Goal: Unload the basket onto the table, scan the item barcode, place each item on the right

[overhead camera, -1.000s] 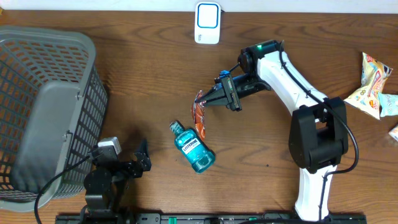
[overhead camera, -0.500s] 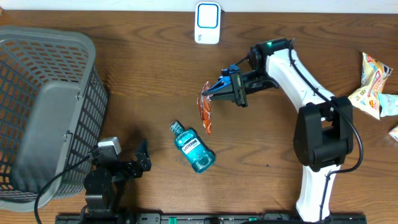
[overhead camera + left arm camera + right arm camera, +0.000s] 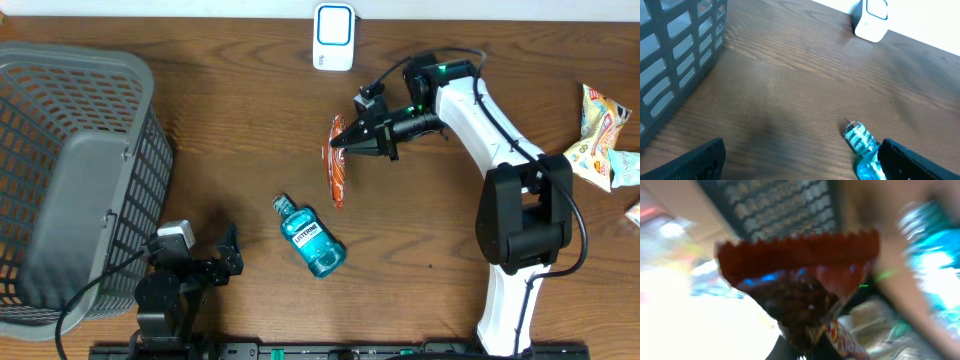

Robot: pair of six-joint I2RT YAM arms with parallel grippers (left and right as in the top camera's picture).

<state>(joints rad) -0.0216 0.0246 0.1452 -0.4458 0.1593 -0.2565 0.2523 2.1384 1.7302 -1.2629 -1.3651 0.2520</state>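
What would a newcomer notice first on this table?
Most striking is the right end effector pinching a red snack packet at mid-table, a little in front of the white scanner at the far edge. Next come the big grey basket filling the left side and the blue mouthwash bottle lying on its side near the table's centre.

The right gripper (image 3: 345, 142) (clamped on the red snack packet (image 3: 337, 170)) has carried it away from the Listerine bottle (image 3: 312, 238), nearer the white scanner (image 3: 333, 36); the packet now shows edge-on from overhead.
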